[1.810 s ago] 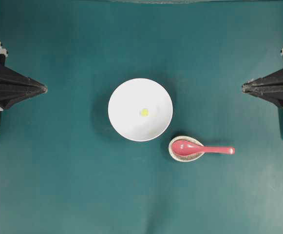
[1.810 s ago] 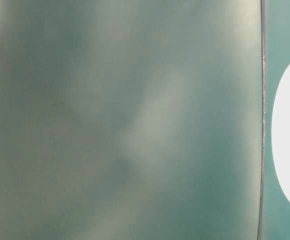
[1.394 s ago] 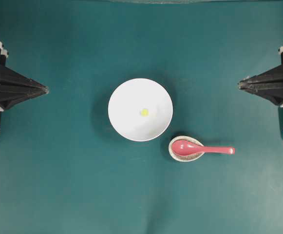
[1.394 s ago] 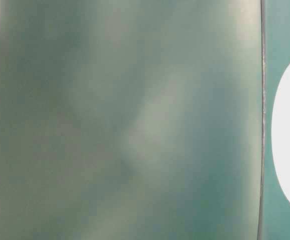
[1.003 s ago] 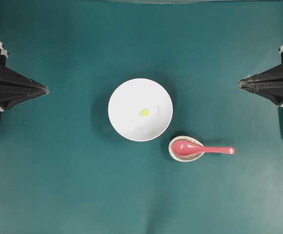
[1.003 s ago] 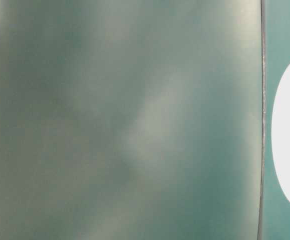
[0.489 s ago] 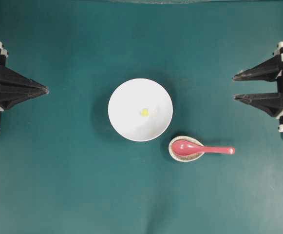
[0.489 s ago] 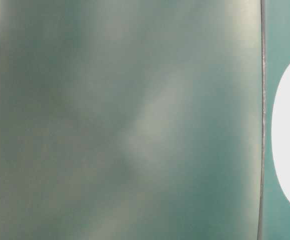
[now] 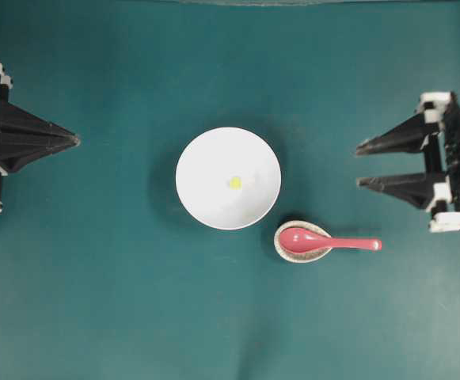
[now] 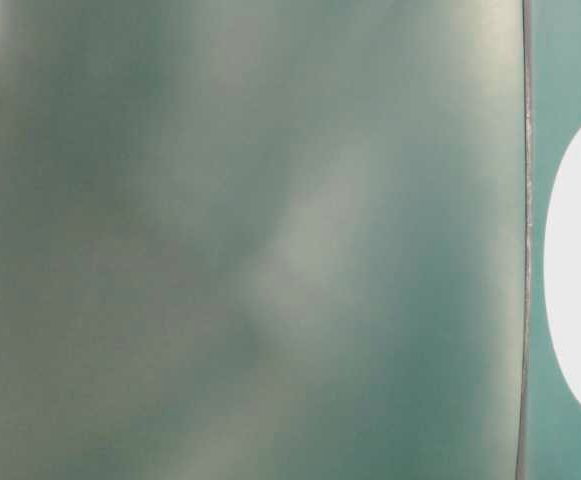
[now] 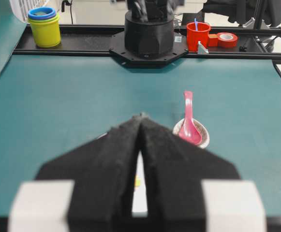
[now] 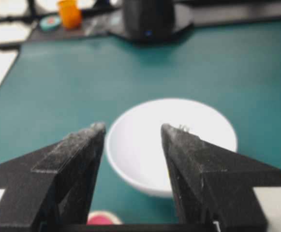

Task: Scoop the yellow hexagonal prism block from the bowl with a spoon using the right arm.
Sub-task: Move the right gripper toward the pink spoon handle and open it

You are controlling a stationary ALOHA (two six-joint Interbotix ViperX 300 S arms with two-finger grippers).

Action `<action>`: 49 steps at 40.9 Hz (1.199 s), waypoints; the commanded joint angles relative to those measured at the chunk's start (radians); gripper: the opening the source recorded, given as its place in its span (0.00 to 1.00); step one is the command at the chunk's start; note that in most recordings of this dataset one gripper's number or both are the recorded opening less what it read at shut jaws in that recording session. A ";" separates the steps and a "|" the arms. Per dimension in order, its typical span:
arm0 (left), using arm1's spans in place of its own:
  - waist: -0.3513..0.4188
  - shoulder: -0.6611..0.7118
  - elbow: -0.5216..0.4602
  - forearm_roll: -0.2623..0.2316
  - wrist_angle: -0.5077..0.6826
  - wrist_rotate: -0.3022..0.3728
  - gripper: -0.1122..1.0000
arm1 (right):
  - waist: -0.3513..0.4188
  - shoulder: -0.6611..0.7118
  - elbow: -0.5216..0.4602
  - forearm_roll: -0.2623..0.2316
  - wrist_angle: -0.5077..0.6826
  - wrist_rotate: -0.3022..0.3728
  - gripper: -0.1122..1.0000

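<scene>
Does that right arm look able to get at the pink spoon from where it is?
Probably yes: the right tool is open, and only bare mat lies between it and the spoon handle pointing its way.

A robotics lab is indicated: a teal-covered counter (image 11: 58, 96), a bolted arm base (image 11: 149, 36), stacked cups (image 11: 45, 25) and tape roll (image 11: 226, 38) along its rail.
</scene>
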 commanded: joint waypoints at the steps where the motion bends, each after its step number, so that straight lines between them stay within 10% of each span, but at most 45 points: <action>1: 0.005 0.006 -0.028 0.002 -0.008 0.000 0.10 | 0.020 0.057 0.005 0.003 -0.086 -0.002 0.60; 16: 0.003 0.008 -0.026 0.003 -0.009 0.000 0.10 | 0.121 0.293 0.091 0.077 -0.399 -0.002 0.60; 49: 0.003 0.008 -0.025 0.003 -0.005 -0.002 0.10 | 0.580 0.904 0.063 0.565 -0.851 -0.002 0.59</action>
